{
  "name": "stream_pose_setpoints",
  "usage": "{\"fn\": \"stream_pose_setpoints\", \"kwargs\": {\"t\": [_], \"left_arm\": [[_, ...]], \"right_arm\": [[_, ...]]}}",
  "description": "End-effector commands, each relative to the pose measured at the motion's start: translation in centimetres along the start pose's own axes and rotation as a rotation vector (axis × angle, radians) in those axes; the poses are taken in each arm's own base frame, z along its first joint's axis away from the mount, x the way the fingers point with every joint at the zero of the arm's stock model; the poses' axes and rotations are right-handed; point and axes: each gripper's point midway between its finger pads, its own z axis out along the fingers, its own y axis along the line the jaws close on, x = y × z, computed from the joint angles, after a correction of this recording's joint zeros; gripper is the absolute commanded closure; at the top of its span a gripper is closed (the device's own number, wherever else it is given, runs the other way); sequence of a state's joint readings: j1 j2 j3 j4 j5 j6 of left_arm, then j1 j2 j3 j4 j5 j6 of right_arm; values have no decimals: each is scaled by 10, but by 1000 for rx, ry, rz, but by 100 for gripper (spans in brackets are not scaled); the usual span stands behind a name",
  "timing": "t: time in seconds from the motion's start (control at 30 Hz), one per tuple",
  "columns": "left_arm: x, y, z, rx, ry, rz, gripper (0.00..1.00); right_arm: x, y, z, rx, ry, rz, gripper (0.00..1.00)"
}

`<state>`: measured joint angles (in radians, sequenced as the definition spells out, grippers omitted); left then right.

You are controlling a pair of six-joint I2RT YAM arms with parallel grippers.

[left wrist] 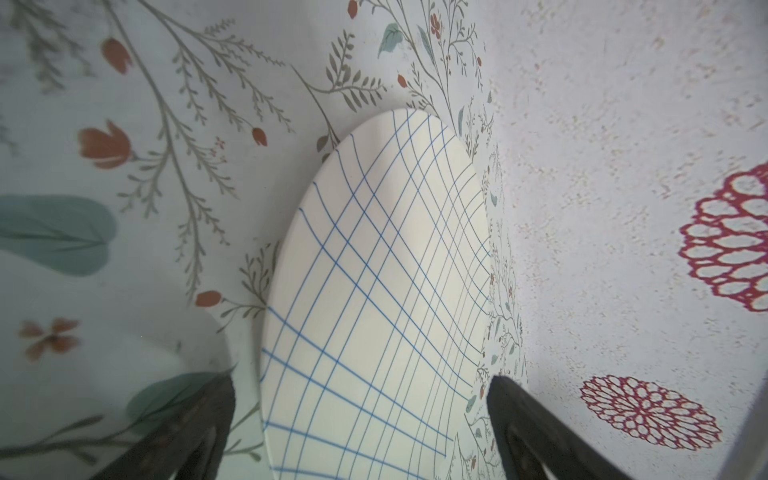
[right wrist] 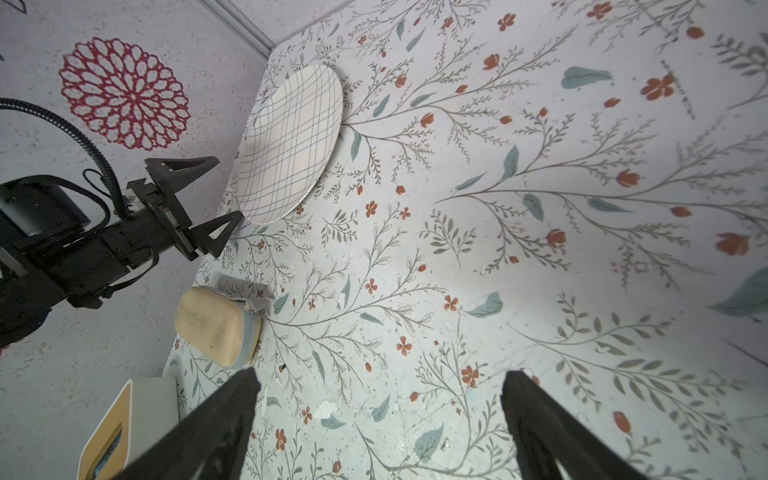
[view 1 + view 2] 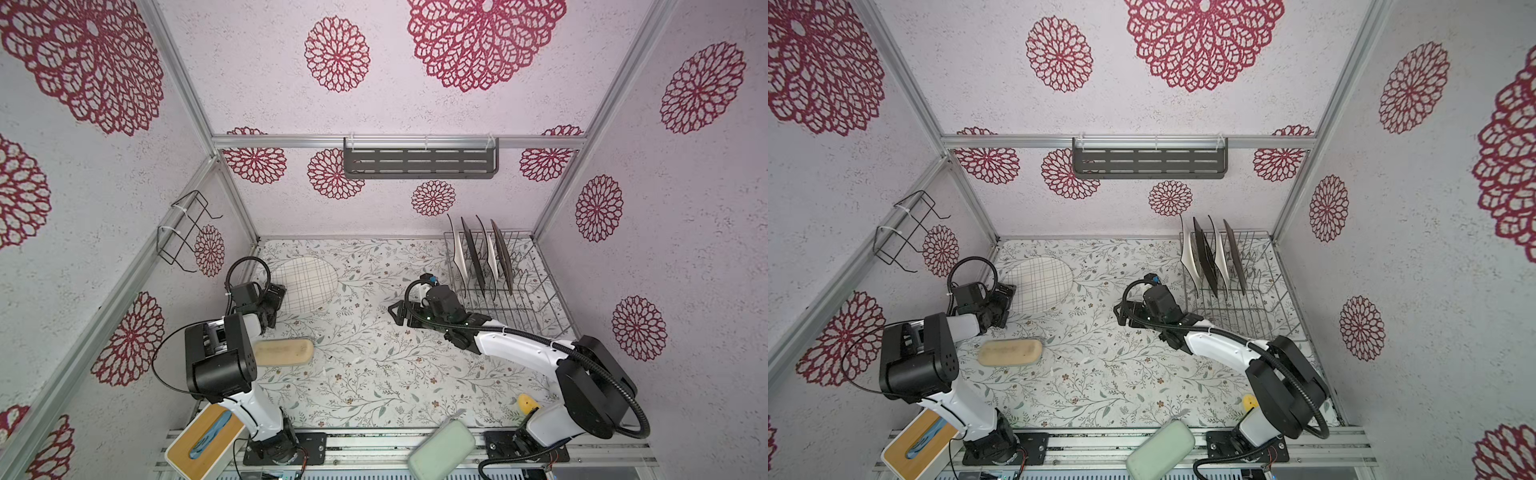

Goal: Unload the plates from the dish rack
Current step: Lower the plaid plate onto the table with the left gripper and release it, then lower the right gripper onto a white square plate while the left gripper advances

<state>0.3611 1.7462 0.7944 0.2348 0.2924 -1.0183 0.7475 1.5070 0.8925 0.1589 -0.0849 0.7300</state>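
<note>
Fingers (image 1: pixel 513 401) of the left gripper (image 3: pixel 277 293) spread wide, one on each side of the near rim of the round grid plate (image 3: pixel 305 282), pinching nothing. Plate flat on the floral table (image 3: pixel 374 374), left of centre in both top views, out of the rack. Fingers (image 2: pixel 232 407) of the right gripper (image 3: pixel 395 315) spread too, empty, over bare table near centre, just left of the dish rack (image 3: pixel 532 303). Four plates (image 3: pixel 473 259) upright on edge in the rack's far rows, right of centre.
</note>
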Motion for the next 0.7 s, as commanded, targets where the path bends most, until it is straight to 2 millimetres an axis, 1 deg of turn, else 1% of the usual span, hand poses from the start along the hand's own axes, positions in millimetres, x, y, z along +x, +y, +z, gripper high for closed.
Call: {"fn": "stream_pose_setpoints", "kwargs": {"t": [0.0, 0.1, 0.2, 0.3, 0.37, 0.47, 0.6, 0.67], "left_arm": [[-12, -2, -14, -44, -50, 47, 3], [-13, 0, -25, -69, -70, 58, 3], [-13, -6, -38, -61, -83, 70, 3], [-8, -21, -54, -29, -93, 103, 3], [-3, -32, -67, -29, -104, 146, 3], [5, -50, -88, 0, -128, 200, 3], [22, -73, -112, 46, -136, 263, 3], [34, -82, -121, 75, -129, 287, 3]], "right_arm": [[-26, -1, -21, 10, -82, -29, 5], [-33, -4, -34, 24, -115, -39, 5], [-38, -5, -47, 47, -137, -71, 4], [-46, -14, -58, 91, -158, -103, 3], [-53, -16, -66, 108, -173, -122, 3], [-65, -14, -78, 128, -205, -150, 3], [-79, -9, -94, 154, -246, -181, 3], [-86, -8, -104, 169, -278, -191, 3]]}}
